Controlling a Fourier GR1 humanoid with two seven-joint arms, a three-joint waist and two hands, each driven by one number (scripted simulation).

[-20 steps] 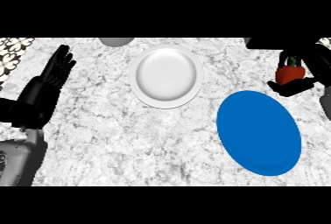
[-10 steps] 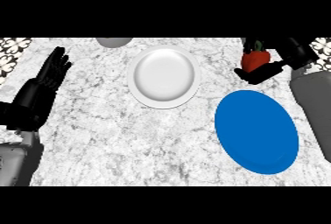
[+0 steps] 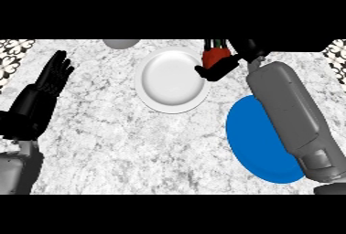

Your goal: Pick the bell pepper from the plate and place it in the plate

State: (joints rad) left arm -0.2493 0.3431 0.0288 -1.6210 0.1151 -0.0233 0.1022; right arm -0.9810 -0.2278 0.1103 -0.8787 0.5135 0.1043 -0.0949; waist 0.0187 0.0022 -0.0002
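A red bell pepper (image 3: pixel 214 56) with a green stem hangs just past the right rim of the white plate (image 3: pixel 170 80), near the counter's far edge. My right hand (image 3: pixel 232 60) is curled round it, thumb under it. The blue plate (image 3: pixel 260 139) lies at the right, bare, partly covered by my right forearm. At the left edge my left hand (image 3: pixel 49 80) rests open with its fingers up, holding nothing.
A grey round object (image 3: pixel 121 43) sits at the far edge, left of the white plate. Patterned tiles show at both far corners. The counter top is grey marble.
My right hand has carried the bell pepper leftward from the right edge over to the white plate's right rim. The forearm now crosses the blue plate. The left hand stayed still.
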